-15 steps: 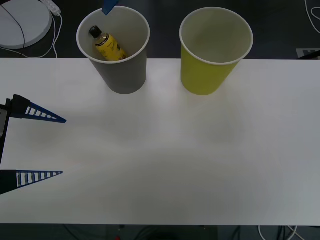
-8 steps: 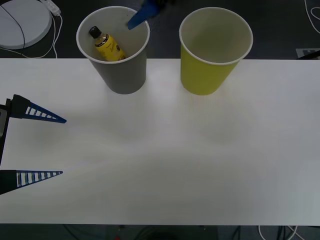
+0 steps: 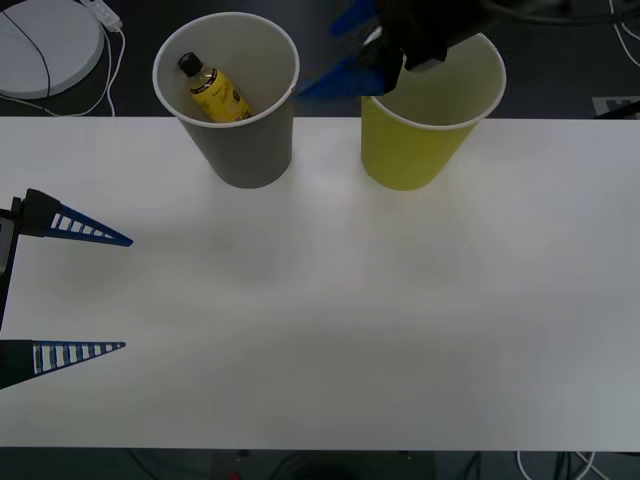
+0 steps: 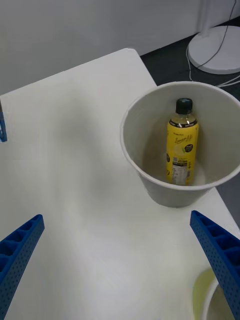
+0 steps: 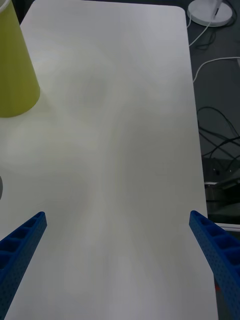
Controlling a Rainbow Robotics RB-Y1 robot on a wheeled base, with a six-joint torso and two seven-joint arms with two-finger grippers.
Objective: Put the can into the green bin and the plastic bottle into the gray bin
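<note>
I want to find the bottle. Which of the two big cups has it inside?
The gray cup. The little yellow bottle with the black cap leans inside it. The yellow-green cup beside it looks bare inside, as far as its inside shows.

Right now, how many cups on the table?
2. The gray cup stands at the table's far edge with the bottle inside; the yellow-green cup stands to its right, partly behind the right gripper.

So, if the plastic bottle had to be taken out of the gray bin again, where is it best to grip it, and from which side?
Probably by the black cap or neck, coming from above through the open mouth. The plastic bottle stands nearly upright inside the gray bin, leaning on the wall, cap up. The wall blocks any sideways approach. The right gripper, open, hangs near the green bin.
</note>
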